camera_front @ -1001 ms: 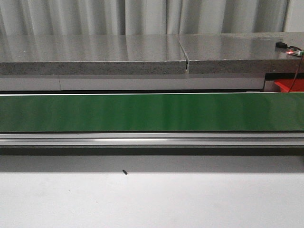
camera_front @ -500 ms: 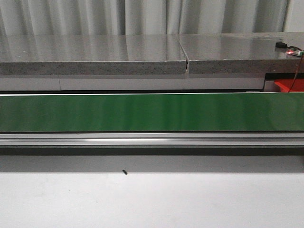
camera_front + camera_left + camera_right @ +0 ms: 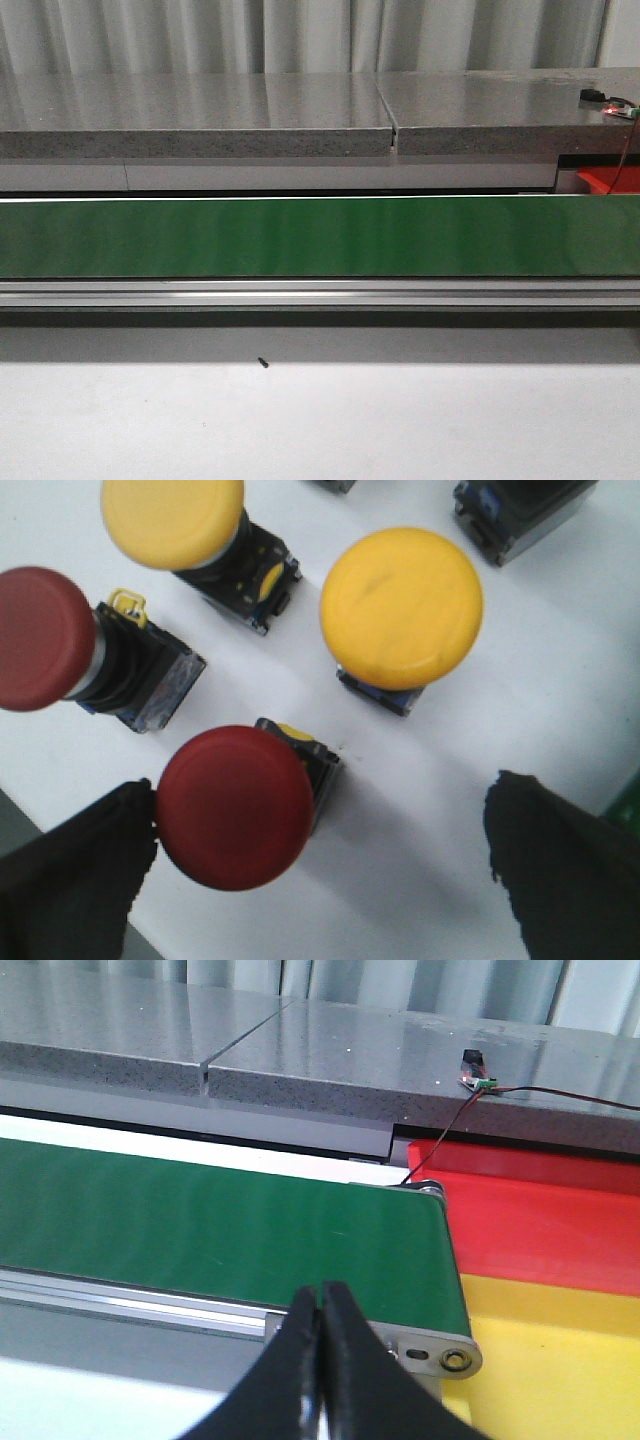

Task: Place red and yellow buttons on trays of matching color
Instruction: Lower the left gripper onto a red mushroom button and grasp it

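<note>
**Left pincer spread over buttons, right pincer pinched shut by belt end**

Left gripper (image 3: pixel 320 855) wide open above a white surface (image 3: pixel 420 810), dark fingertips (image 3: pixel 70 880) well apart. Nearest, a red button (image 3: pixel 235 807) just inside one fingertip, touching or nearly touching it; cannot tell which. A little farther, a second red button (image 3: pixel 40 637) lying on its side with the black body and clear base showing. Beyond those, a yellow button (image 3: pixel 402 607) upright between the fingertip lines, and another yellow button (image 3: pixel 172 520) tipped over near the frame edge. Dark switch bodies (image 3: pixel 525 510) cut off at the far margin.

Right gripper (image 3: pixel 321 1345) closed on nothing, fingers pressed together, hanging over the near rail of the green conveyor belt (image 3: pixel 200 1225). Just beside the belt end, yellow tray (image 3: pixel 560 1360) nearer, red tray (image 3: pixel 540 1225) behind it, touching. Farther back, grey stone counter (image 3: pixel 330 1050) with a small sensor (image 3: pixel 475 1075) and wire.

In the front view: white table (image 3: pixel 320 420) with a tiny dark speck (image 3: pixel 263 362), then the belt, then the counter, then pale curtain (image 3: pixel 300 35). No arm visible there.
</note>
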`<action>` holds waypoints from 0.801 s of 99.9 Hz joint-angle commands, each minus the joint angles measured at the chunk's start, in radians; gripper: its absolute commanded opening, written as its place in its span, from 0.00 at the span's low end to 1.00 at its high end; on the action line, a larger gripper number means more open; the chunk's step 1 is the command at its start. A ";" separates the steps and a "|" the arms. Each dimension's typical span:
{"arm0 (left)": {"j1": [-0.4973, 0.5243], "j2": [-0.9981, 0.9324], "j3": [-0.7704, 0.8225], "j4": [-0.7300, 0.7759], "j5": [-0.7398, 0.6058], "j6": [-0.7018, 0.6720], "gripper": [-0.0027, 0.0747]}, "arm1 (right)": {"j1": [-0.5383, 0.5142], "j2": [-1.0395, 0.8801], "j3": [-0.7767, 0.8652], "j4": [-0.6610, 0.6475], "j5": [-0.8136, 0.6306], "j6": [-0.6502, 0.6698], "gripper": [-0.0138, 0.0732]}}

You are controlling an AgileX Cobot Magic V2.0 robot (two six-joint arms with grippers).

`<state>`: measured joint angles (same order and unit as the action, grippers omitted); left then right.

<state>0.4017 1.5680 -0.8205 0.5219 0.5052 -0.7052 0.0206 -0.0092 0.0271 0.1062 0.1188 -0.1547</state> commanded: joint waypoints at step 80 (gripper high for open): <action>0.061 -0.029 -0.034 -0.002 -0.073 -0.013 0.86 | 0.002 -0.015 -0.016 -0.005 -0.082 0.001 0.08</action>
<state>0.4605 1.5680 -0.8275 0.5157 0.4685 -0.7052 0.0206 -0.0092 0.0271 0.1062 0.1188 -0.1547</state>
